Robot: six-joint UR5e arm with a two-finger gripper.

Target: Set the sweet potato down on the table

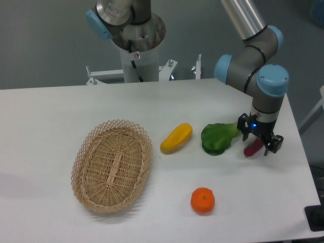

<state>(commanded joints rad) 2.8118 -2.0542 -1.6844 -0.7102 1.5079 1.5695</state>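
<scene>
Magenta sweet potato (pixel 251 148) at right of frame lies on the table (pixel 50 126) between the gripper's (pixel 260 142) spread jaws; we judge it light, stiff, best pinched mid-length.

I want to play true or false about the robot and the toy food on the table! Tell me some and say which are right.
1. The sweet potato lies on the table. True.
2. The wicker basket holds the orange. False: the orange sits on the table and the basket is empty.
3. The pincer is open. True.
4. The yellow fruit lies to the right of the green vegetable. False: it lies to its left.
</scene>
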